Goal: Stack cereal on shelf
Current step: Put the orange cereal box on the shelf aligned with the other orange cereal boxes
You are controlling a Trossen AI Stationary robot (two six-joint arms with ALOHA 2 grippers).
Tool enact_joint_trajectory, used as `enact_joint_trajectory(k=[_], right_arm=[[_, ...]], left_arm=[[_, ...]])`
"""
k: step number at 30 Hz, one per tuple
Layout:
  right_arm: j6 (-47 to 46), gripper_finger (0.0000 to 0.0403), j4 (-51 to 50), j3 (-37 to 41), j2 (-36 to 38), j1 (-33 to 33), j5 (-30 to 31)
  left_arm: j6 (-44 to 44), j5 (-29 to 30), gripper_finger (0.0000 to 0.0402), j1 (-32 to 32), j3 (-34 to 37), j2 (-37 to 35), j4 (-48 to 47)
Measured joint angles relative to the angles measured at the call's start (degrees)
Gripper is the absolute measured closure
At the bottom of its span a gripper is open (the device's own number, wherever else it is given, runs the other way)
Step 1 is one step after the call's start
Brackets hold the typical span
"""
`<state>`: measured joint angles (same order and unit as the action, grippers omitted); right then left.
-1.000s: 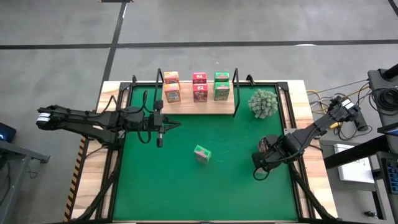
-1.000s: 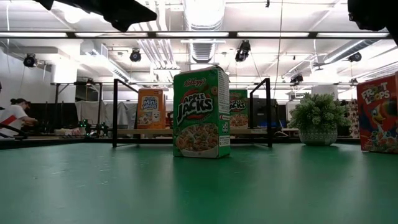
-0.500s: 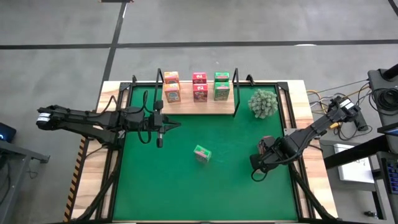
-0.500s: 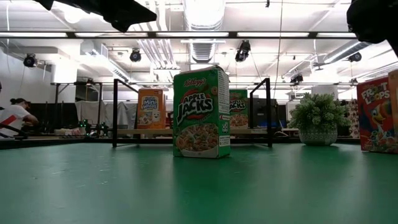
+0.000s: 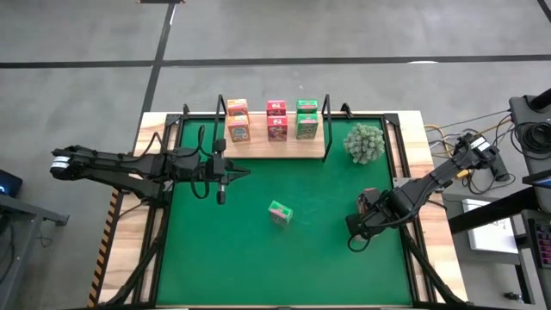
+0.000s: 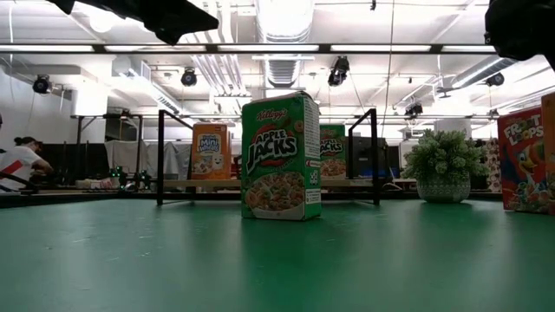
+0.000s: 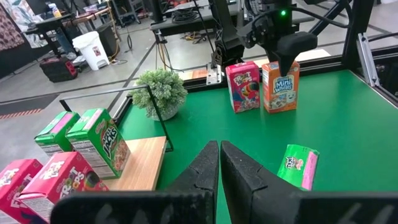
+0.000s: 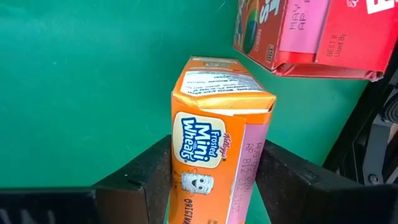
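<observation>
My right gripper (image 5: 360, 220) stands over the mat's right side, closing on an orange cereal box (image 8: 214, 143). A pink box (image 8: 323, 34) stands on the mat just beside it. A green box (image 5: 280, 212) stands upright on its bottom in the middle of the mat. The wooden shelf (image 5: 258, 153) at the far edge carries two orange (image 5: 238, 120), two pink (image 5: 276, 119) and two green boxes (image 5: 307, 119). My left gripper (image 5: 222, 183) is shut and empty over the mat's left part. My right gripper has the orange box between its two closing fingers (image 8: 146, 177), one on each of two opposite sides, below the box's top flap (image 8: 217, 78). The fingers come from above, pointing down. The box is upright beside the pink box; in the left wrist view its bottom (image 7: 278, 107) looks to be on the mat.
A fuzzy plant ball (image 5: 364, 142) sits at the shelf's right end. Black wire uprights (image 5: 327, 116) stand at the shelf's sides. Black frame bars run along the mat's edges (image 5: 405, 215). A person shows far off in the low view (image 6: 17, 165).
My right gripper has shifted a little toward the table's left edge. The orange box's edge has come into the low view at its right border, beside the pink box. My right gripper has been closing on the orange box in the last half second.
</observation>
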<state>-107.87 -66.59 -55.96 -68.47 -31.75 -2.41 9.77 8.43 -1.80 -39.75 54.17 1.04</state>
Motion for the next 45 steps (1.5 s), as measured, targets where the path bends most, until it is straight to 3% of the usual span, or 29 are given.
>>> enact_joint_trajectory(k=[14,24,29,33,38,45], right_arm=[[4.53,0.023,-0.68,-6.1,0.11,0.0,1.91],[12.01,0.023,-1.0,-16.25,0.13,0.13,14.19],[21.05,0.023,-0.32,-21.03,-0.33,1.95,22.25],[32.18,0.023,0.96,-25.2,-2.21,5.97,24.61],[49.19,0.023,5.05,-30.86,-6.59,12.59,24.24],[68.6,0.023,5.53,-39.95,-14.59,21.48,18.83]], left_arm=[[-0.33,0.0,0.0402,0.0,0.0,0.0,0.06],[-0.46,0.0,0.0402,0.01,0.0,-0.02,0.06],[0.66,0.0,0.0402,0.0,0.0,-1.19,0.3],[2.23,0.0,0.0402,0.01,0.0,-2.73,0.49],[3.93,0.0,0.0402,0.02,0.0,-4.37,0.6],[6.26,0.0,0.0402,0.0,0.0,-6.27,0.52]])
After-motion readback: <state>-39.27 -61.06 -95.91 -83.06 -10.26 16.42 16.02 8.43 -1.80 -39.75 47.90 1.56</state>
